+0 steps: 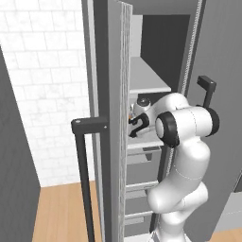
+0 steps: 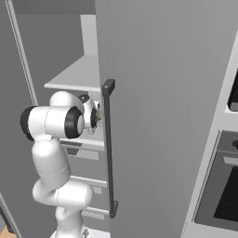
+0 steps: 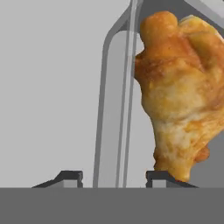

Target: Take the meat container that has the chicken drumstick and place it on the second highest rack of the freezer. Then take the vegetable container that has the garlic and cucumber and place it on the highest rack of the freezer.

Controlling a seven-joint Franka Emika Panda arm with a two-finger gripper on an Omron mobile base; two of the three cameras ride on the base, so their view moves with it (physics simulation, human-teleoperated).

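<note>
Container rim (image 3: 117, 109) between parted fingers (image 3: 70, 177) — drumstick (image 3: 181, 92) just beside

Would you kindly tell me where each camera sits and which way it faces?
Left base view: behind-left of the arm, facing the freezer with its open door.
Right base view: behind-right, same freezer, arm at lower left.
Hand view: on the hand, looking past the claw at the chicken drumstick.
Base views share the highest rack.
</note>
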